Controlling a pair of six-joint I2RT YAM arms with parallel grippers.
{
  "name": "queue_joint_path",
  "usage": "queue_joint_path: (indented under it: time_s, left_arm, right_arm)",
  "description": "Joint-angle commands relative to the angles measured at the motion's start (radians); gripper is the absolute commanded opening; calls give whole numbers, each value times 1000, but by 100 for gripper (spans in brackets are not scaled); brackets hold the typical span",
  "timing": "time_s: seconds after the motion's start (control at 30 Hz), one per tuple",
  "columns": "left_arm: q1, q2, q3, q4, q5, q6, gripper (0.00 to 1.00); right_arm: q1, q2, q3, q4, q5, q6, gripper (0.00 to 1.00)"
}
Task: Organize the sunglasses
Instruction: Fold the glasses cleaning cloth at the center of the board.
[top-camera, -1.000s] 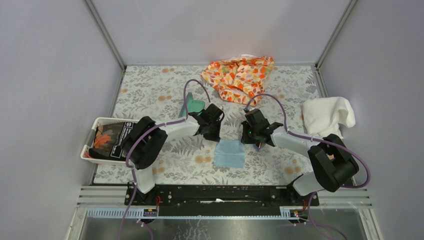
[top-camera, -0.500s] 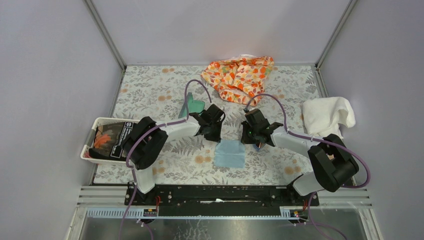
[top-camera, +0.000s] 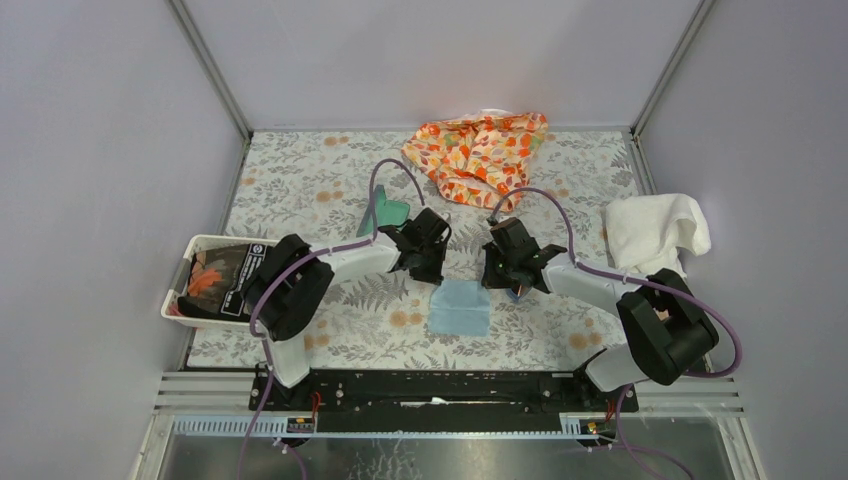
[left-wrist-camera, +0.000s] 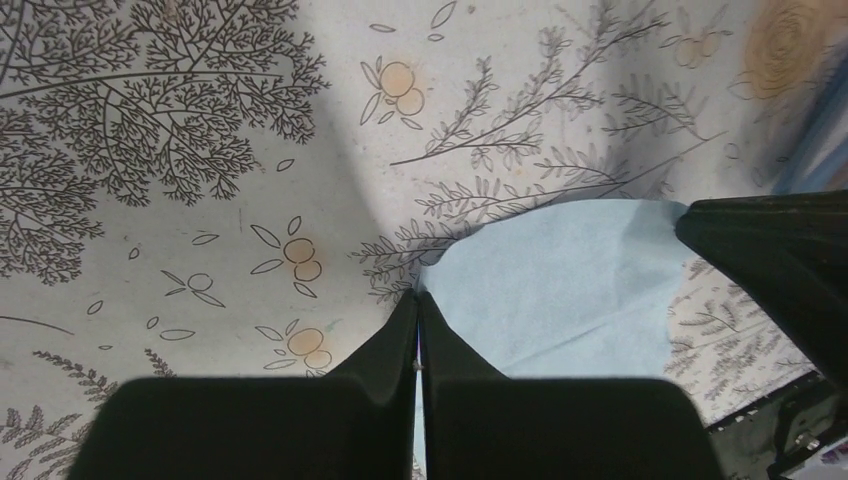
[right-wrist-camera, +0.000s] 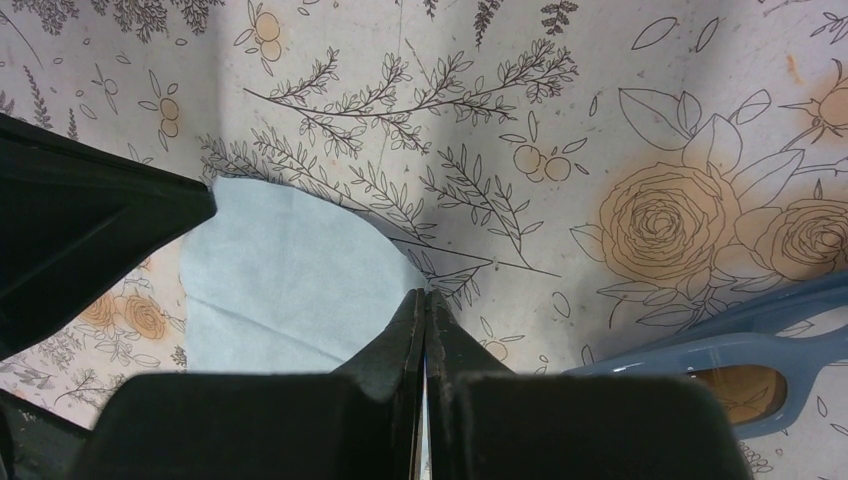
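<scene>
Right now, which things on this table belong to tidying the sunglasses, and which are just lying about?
Belong to the job: sunglasses; light blue cloth, pinched at its corners by left tool and right tool; probably the open case.
Just lying about: orange patterned fabric; white towel; white bin of packets.
</scene>
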Motion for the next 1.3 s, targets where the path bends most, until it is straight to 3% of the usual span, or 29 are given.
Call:
queue_joint_path:
  time_s: [0.0, 0.53, 1.27]
  left_arm:
    - [-2, -76, 3, 14, -3, -9, 0]
    - [-3, -195, -146, 64, 65, -32, 0]
    - [-19, -196, -208, 91, 98, -37, 0]
  right_arm:
    - [-4, -54, 19, -29, 0, -6, 0]
    - [-3, -189, -82, -69, -125, -3, 0]
    - [63, -227, -160, -80, -194, 23, 0]
